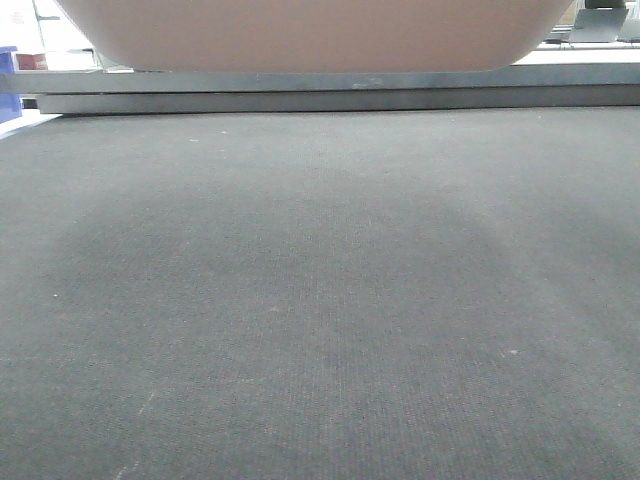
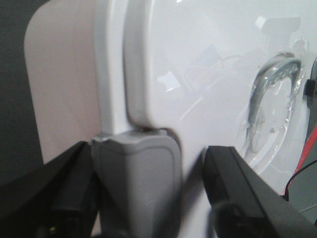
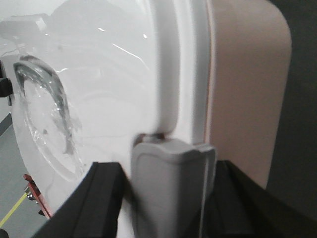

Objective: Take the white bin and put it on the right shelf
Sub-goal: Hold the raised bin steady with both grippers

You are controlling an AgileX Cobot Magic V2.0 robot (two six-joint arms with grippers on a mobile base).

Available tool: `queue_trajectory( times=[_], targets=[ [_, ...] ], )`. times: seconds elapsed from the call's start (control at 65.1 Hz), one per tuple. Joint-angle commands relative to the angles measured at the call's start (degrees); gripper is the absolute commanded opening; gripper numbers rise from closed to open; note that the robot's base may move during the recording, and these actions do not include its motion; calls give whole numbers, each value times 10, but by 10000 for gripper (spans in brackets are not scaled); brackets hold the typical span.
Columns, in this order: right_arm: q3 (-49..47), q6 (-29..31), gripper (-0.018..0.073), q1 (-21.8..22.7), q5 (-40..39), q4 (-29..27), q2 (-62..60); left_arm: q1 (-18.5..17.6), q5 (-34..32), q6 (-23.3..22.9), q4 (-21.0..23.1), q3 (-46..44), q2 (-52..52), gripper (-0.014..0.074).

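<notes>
white bin [image 1: 310, 35] up top in front view, underside just above steel shelf rail [image 1: 300, 82] past grey deck [image 1: 320, 300], cant tell if touching. right gripper [image 3: 171, 198] clamped snug on grey latch [image 3: 171, 183] at lid edge. left gripper [image 2: 143, 198] straddles other latch [image 2: 136, 178], small gap one side, cant tell if gripping.

We see the left gripper [image 2: 146, 168] straddling the grey latch [image 2: 136, 183] on the white bin [image 2: 64, 89] at its lid edge; one finger touches it, the other sits just apart; the recessed handle [image 2: 272, 99] lies beyond.
</notes>
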State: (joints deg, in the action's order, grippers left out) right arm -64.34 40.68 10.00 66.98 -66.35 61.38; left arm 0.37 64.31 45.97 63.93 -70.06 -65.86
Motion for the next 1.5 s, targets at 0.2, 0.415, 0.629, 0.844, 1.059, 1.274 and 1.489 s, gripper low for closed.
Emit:
queue_trajectory(
  times=[0.2, 0.415, 0.629, 0.844, 1.059, 1.274, 1.489],
  targets=[
    [-22, 13, 349, -9, 88, -109, -13, -17, 109, 6, 131, -22, 19, 293],
    [-22, 13, 349, -9, 83, -109, -13, -17, 109, 6, 131, -22, 19, 293],
    [-22, 13, 349, -9, 83, -109, -13, -17, 109, 6, 131, -22, 19, 293],
    [-22, 13, 349, -9, 83, -109, -13, -17, 109, 6, 131, -22, 19, 293],
    [-22, 13, 349, -9, 83, -109, -13, -17, 109, 6, 131, -22, 19, 293],
    [-22, 13, 349, -9, 83, -109, -13, -17, 109, 6, 131, -22, 19, 293],
    [-22, 13, 349, -9, 82, -109, -13, -17, 109, 6, 131, -22, 19, 293]
  ],
)
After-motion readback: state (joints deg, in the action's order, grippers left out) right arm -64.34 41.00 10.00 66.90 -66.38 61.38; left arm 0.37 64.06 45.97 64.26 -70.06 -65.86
